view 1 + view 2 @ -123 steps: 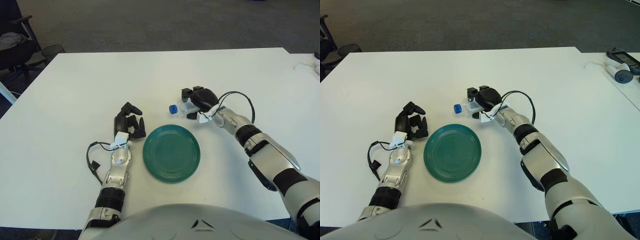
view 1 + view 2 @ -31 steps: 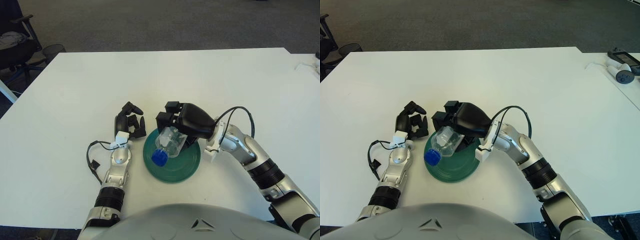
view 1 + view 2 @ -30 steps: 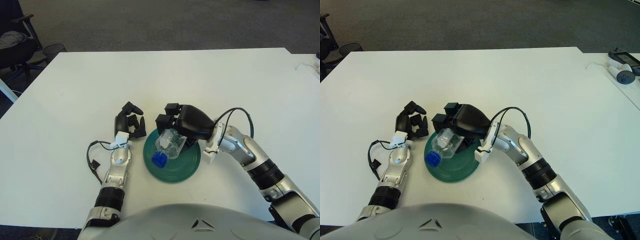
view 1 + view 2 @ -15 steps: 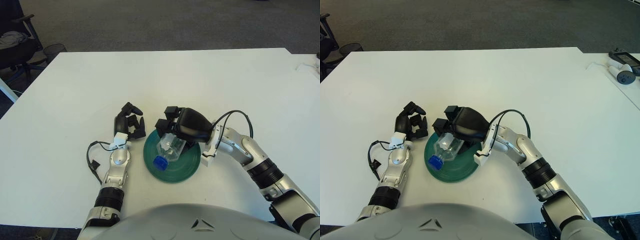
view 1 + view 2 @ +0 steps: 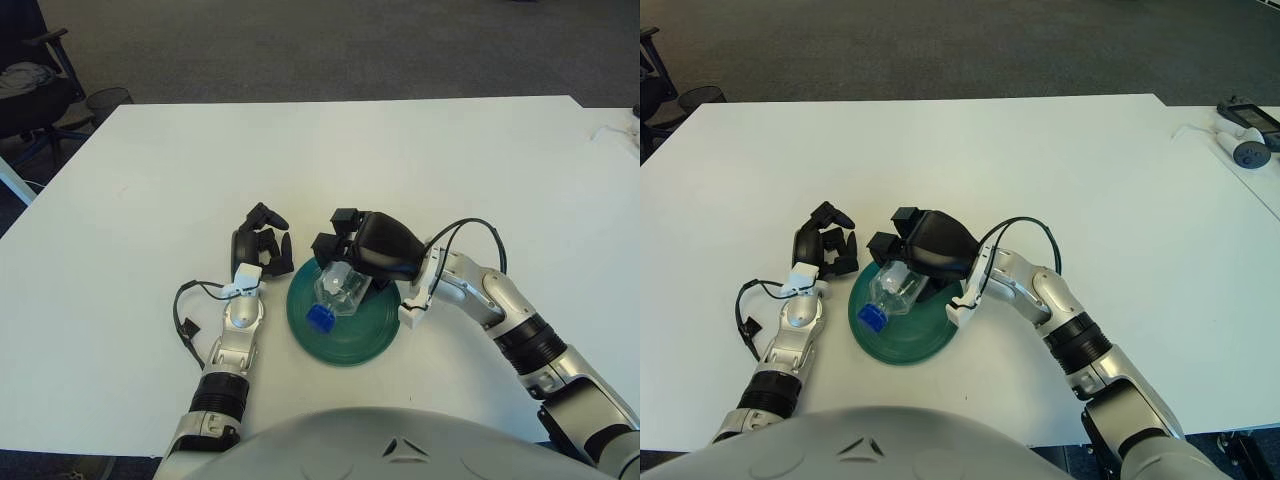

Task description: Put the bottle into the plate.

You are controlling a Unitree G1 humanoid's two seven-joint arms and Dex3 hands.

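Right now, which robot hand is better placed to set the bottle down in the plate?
The right robot hand. It already grips the bottle over the plate, cap tilted down. The left robot hand shows beside the plate's left rim, holding nothing.

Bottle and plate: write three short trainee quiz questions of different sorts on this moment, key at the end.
1. True or false: the right hand grips the clear bottle over the green plate.
2. Which way does the bottle's blue cap point? A) toward the robot B) toward the far table edge C) straight up
3. Fill in: the idle left hand shows just ____ of the plate.

Key: 1 true; 2 A; 3 left.
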